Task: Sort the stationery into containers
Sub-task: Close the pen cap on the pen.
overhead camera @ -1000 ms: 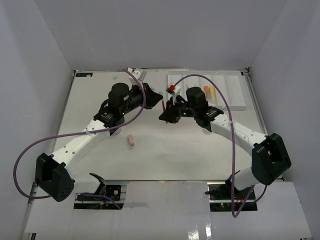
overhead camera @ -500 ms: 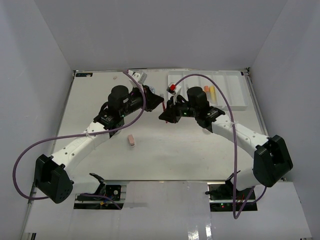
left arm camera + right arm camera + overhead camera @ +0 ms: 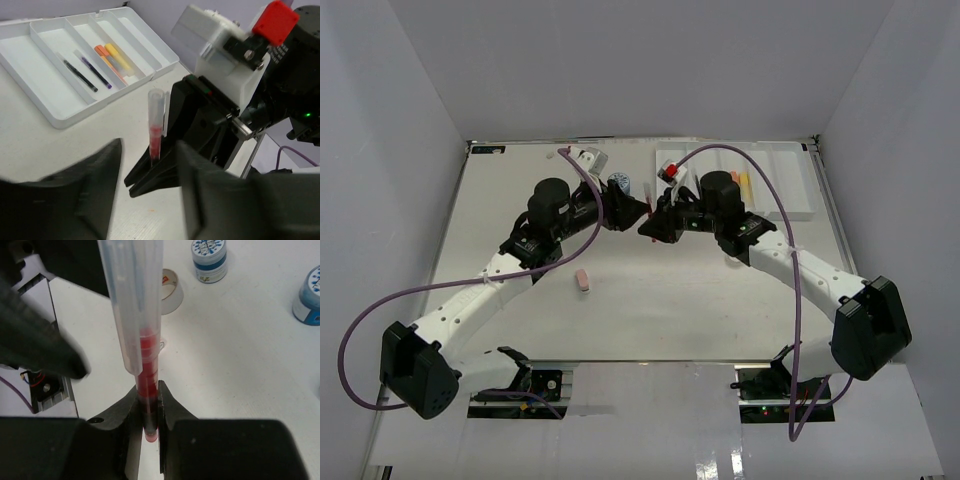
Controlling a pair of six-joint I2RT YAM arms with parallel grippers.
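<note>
right pincer (image 3: pixel 149 412) is clenched on the lower end of the red pen (image 3: pixel 137 315), which stands upright above its jaws. left pincer (image 3: pixel 150 147) is released, fingers spread and empty, with the pen just ahead between them. the tray (image 3: pixel 50 117) lies ahead-left of it.

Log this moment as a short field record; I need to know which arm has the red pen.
red pen: upright, pinched at its lower end
right gripper: shut on red pen
left gripper: open, fingers either side of the pen, apart from it
tray: holds orange marker, yellow marker, black pen, purple pen
table: pink eraser, jars, tape roll
</note>
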